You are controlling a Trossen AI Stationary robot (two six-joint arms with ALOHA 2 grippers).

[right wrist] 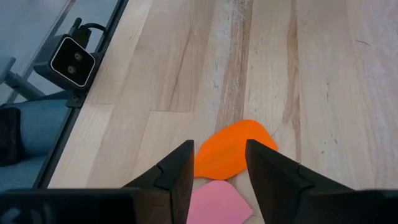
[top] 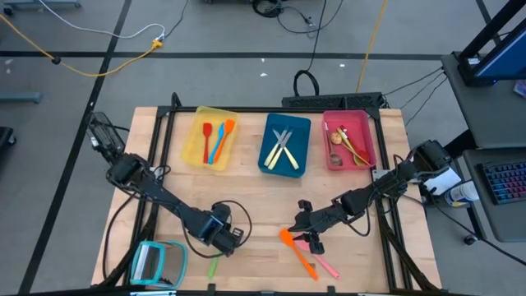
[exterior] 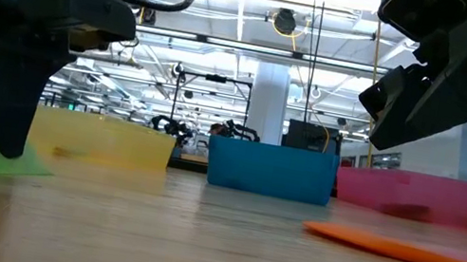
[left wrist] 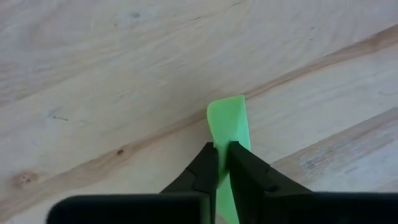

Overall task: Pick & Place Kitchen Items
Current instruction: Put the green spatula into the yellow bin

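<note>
Pale wood planks make up your table (top: 263, 197), seen from above. Along its far side stand a yellow tray (top: 194, 140) with red, blue and orange utensils, a blue tray (top: 269, 152) with pale ones, and a red tray (top: 366, 131) holding more. Your left gripper (top: 220, 240) sits near the front edge, over a green utensil (top: 213, 265), just beside a teal-framed square object (top: 158, 263). Your right gripper (top: 306, 234) hangs over an orange spatula (top: 297, 252) and a pink utensil (top: 325, 265).

From table height, the left arm's dark bulk presses down on the green blade, which is tilted up off the wood at the fingers. The orange spatula lies well apart from it.

In the left wrist view, the jaws are pinched narrow on the green utensil, gripping only its thin edge near one end.

In the right wrist view, the jaws stand wide and hold nothing, straddling the orange blade with pink beneath.

The risk, as I judge it: so slim an off-centre pinch could let the green piece swivel or slip when you lift. On the right, closing now might catch both overlapping pieces.
</note>
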